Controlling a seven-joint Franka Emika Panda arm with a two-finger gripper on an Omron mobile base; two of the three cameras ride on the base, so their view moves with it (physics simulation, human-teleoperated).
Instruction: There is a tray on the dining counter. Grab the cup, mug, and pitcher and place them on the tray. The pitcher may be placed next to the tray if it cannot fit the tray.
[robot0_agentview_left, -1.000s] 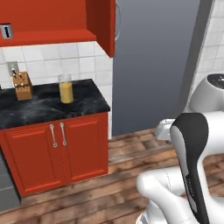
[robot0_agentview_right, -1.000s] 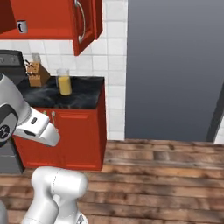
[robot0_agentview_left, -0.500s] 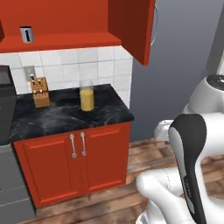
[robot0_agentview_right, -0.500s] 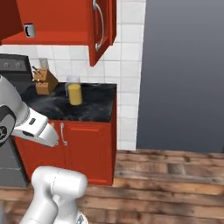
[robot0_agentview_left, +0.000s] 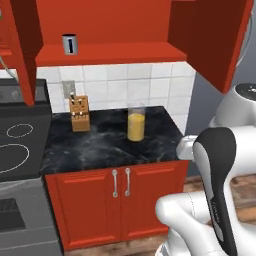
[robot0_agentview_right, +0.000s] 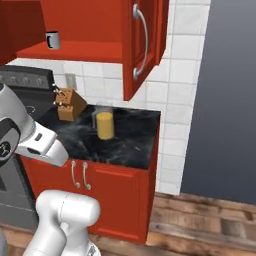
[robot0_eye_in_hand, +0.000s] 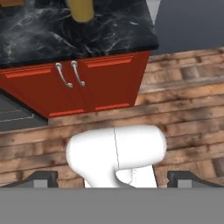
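The gripper (robot0_eye_in_hand: 113, 177) is seen with its jaws spread wide and nothing between them, above the wooden floor (robot0_eye_in_hand: 183, 109). Beyond, the pitcher (robot0_agentview_left: 136, 123) stands upright, long axis vertical, on the black worktop (robot0_agentview_left: 107, 142). Farther up, the mug (robot0_agentview_left: 69, 44) sits upright on the open cabinet's shelf (robot0_agentview_left: 110, 52).

In the hand view the pitcher (robot0_eye_in_hand: 81, 9) is being cut off by the top edge with just its orange-yellow base showing, while the mug (robot0_agentview_left: 69, 43) on the open cabinet shelf is out of frame.
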